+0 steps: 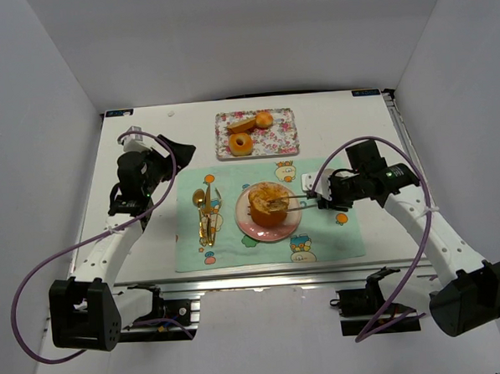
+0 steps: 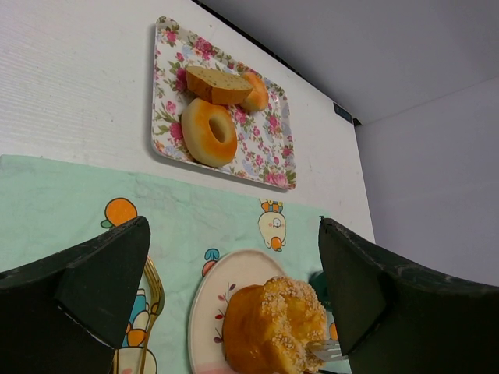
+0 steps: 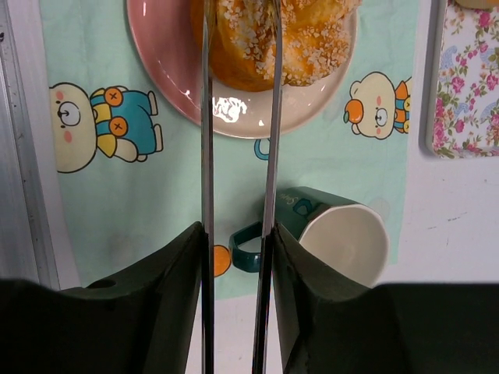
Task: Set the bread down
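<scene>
**Right gripper (image 3: 238,234) on tongs (image 3: 205,140), bread (image 3: 243,39) on plate (image 3: 156,70): squeeze evenly**

Right gripper fingers sit closest to the lens, clamped on the two tongs blades, which stand a narrow gap apart. The bread is straight ahead of the fingers, out at the blade ends, sitting on the pink plate. Blades run over its seeded top. The frame edge cuts off the tips, so I can't tell if they pinch the bread or just rest on it.

My read is that the step in hand is the squeeze.
- Close the fingers so both blades come together evenly.
- Keep the hand level, with no sideways drag. The bread is tall and looks soft, so a stuck tip could roll it toward the plate rim.
- Once both blades are free of the crust, lift first, then back out along the blade line.

Around the hand:
- green mug (image 3: 343,238) is just beside the right finger, handle tucked under the blades. It's the main obstacle, since a low pull-back would likely clip it.
- placemat (image 3: 117,218) lies under the plate and mug.
- gold cutlery (image 1: 205,213) lies beyond the plate on the far side from the hand, no concern.
- floral tray (image 2: 168,117), with donut (image 2: 209,131), slice (image 2: 214,84) and bun (image 2: 256,92), is off to the right of the blade ends, clear of the retreat line.

Left gripper (image 2: 234,269) has its jaws wide apart and empty, hanging past the cutlery, well apart from the plate. It's not in the way.
</scene>
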`<state>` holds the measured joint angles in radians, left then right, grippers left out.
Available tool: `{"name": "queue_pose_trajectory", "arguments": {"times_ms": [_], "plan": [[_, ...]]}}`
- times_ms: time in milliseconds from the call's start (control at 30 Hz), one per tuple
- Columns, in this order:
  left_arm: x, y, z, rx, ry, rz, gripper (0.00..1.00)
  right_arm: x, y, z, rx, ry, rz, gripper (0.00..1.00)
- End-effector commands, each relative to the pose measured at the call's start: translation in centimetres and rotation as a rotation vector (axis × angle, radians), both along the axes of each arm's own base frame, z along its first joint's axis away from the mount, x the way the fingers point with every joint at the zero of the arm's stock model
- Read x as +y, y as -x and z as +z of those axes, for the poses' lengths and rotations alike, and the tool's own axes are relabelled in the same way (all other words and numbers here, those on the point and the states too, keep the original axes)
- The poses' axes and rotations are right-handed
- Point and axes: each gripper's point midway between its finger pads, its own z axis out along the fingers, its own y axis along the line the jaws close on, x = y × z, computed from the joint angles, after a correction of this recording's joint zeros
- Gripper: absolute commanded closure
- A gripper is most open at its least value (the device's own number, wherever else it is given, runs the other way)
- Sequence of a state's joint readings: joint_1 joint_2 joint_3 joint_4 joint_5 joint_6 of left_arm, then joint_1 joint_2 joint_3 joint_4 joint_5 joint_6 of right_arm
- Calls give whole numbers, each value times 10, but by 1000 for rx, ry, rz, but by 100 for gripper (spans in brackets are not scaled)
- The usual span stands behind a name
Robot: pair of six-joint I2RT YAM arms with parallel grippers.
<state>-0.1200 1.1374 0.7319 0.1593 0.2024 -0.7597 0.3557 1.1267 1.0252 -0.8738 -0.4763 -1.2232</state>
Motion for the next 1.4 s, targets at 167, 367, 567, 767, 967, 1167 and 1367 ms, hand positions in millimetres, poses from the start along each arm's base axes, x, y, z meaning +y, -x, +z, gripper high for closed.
{"name": "queue_pose_trajectory", "arguments": {"times_ms": [167, 367, 567, 767, 967, 1167, 1367], "plan": [[-3, 0, 7, -29, 2, -20, 2, 16, 5, 42, -89, -85, 97, 56], [-4, 1, 6, -27, 1, -24, 3, 13, 5, 33, -62, -63, 97, 56], [-4, 1, 4, -23, 2, -22, 3, 14, 7, 37, -70, -75, 101, 56], [-5, -1, 5, -25, 1, -27, 2, 35, -21, 66, -25, -224, -51, 60], [-6, -2, 6, -21, -4, -34, 3, 56, -85, 80, 18, -296, -225, 64], [-7, -1, 6, -20, 3, -34, 3, 83, -155, 53, 123, -276, -397, 63], [-3, 3, 8, -21, 2, -11, 3, 119, -197, 24, 180, -233, -485, 60]]}}
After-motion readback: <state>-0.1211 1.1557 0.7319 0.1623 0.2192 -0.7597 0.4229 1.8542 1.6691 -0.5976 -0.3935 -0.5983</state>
